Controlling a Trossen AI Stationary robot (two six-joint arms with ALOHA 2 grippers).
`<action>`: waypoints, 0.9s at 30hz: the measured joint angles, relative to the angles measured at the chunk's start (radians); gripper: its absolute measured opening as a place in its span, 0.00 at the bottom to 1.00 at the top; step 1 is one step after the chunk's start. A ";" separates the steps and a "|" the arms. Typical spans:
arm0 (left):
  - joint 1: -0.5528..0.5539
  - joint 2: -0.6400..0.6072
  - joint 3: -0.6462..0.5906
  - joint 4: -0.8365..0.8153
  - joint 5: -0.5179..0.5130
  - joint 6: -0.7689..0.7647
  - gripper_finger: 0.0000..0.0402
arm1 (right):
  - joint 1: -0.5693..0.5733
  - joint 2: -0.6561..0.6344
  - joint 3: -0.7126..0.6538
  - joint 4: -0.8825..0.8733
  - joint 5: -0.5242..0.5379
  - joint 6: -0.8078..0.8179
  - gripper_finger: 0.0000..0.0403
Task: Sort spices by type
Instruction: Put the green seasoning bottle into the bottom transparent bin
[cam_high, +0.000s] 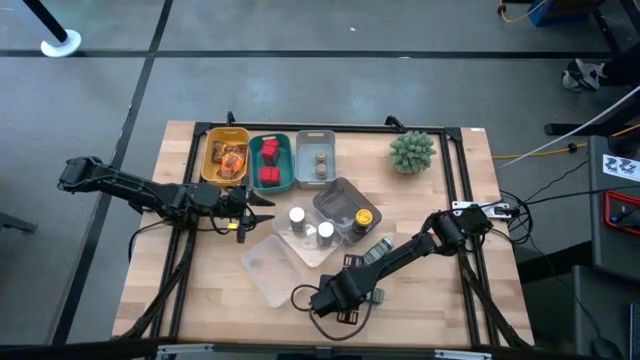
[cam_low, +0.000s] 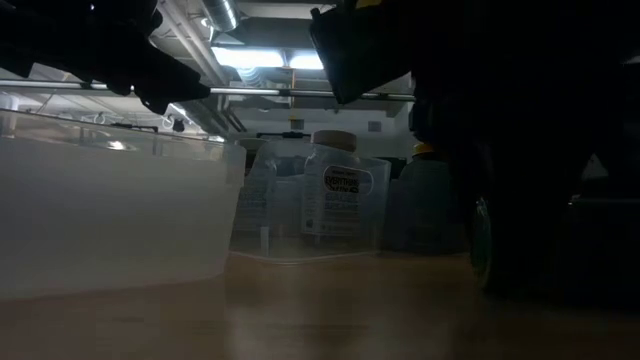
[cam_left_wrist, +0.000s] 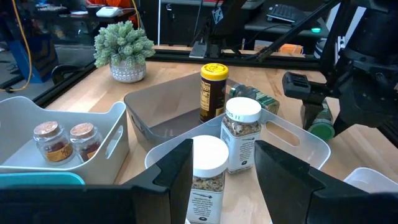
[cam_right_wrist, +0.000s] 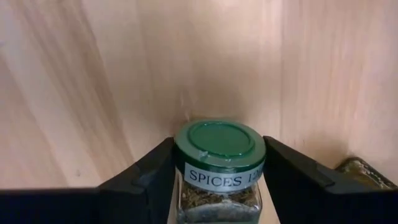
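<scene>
A clear jar with a green lid (cam_right_wrist: 219, 140) and a "SPICES" label sits between the fingers of my right gripper (cam_high: 345, 298), which points down over the table's near middle and is shut on it. Another green-labelled jar (cam_high: 378, 248) lies on its side on the wood beside that arm. My left gripper (cam_high: 262, 210) hovers open at the left, just short of the two white-capped bottles (cam_left_wrist: 241, 134) in a clear tray (cam_high: 310, 250). A yellow-lidded jar (cam_left_wrist: 213, 92) stands upright in a grey bin (cam_high: 340, 200). My right gripper pinches the jar's green lid by its rim (cam_right_wrist: 181, 158), one finger (cam_right_wrist: 146, 174) on each side. The fingers come from above, pointing down. The lid's top faces sideways; the jar's base is hidden, so I cannot tell whether it rests on the table.
Along the far side stand a yellow bin (cam_high: 225, 155) with orange packets, a teal bin (cam_high: 270, 162) with red cubes and a grey bin (cam_high: 318, 160) with small brown jars. A spiky green plant (cam_high: 412, 150) stands far right. A second clear tray (cam_high: 268, 272) lies near left.
</scene>
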 joint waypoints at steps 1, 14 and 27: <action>0.000 0.000 0.000 0.000 0.000 0.000 0.39 | -0.002 0.001 0.005 -0.003 -0.006 -0.010 0.51; 0.000 0.000 0.000 0.002 0.000 0.000 0.39 | -0.077 0.004 0.078 -0.059 -0.117 -0.146 0.51; 0.000 -0.072 0.000 0.018 0.000 0.061 0.39 | -0.157 0.004 0.175 -0.059 -0.258 -0.287 0.51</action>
